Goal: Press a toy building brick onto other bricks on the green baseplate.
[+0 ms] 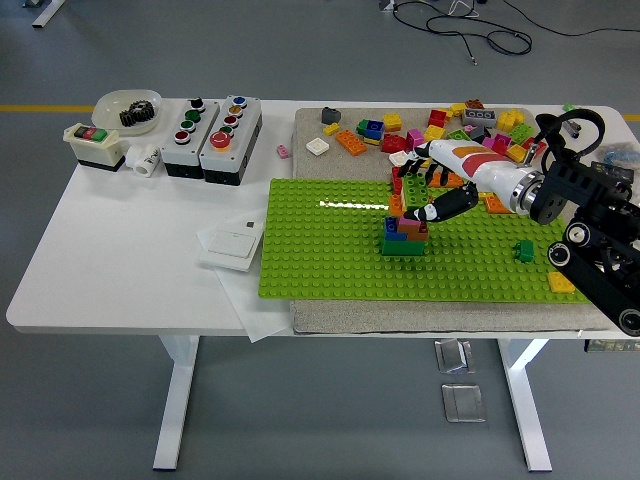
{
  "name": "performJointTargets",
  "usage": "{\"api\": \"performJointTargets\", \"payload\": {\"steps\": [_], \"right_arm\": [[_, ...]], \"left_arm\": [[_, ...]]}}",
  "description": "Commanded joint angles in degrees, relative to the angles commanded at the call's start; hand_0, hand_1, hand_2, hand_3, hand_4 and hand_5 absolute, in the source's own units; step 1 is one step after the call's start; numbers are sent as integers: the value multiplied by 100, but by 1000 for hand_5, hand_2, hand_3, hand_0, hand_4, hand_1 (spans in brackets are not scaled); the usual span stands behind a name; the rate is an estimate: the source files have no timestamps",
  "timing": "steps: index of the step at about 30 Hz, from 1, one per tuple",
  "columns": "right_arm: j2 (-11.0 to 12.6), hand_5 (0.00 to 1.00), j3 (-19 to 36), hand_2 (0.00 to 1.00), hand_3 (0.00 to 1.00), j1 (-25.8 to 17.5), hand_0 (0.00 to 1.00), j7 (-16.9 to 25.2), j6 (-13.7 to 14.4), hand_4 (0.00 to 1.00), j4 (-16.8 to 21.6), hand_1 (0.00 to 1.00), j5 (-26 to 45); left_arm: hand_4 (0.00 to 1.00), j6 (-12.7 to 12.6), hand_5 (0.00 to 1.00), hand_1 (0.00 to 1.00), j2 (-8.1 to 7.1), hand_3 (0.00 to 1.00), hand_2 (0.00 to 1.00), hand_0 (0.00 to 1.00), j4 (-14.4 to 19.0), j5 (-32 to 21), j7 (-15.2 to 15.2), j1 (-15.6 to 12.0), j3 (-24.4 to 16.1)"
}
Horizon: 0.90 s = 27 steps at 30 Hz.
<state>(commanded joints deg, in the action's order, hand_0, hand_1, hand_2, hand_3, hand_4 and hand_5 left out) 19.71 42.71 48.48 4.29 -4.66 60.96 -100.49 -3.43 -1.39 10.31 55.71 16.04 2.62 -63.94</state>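
1. Our right hand [432, 190] reaches in from the right over the green baseplate [330, 255]. The fingers are curled down, and the thumb and fingertips sit on the top of the brick stack [404, 232].
2. We can't tell whether a brick is actually pinched or just pushed on; the fingers cover the contact.
3. The stack is near the baseplate's centre-right: green at the bottom, then blue, red, orange and magenta.
4. A lone green brick [524, 250] and a yellow brick [562, 282] sit on the baseplate's right side, apart from the stack.
5. Loose bricks [455, 125] are scattered behind the baseplate, right by our wrist.
6. Two button boxes [212, 138] and a white bowl [126, 105] stand far left, well clear.
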Motion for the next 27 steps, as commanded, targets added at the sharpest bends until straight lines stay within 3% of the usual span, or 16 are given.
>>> {"api": "performJointTargets", "payload": {"steps": [27], "right_arm": [[44,214,54,540,557,20,323,24,-14,811,-1,452,21]], "left_arm": [[711,-5,635,834,1,629,827,869,0,1,-9,19,-22]]}}
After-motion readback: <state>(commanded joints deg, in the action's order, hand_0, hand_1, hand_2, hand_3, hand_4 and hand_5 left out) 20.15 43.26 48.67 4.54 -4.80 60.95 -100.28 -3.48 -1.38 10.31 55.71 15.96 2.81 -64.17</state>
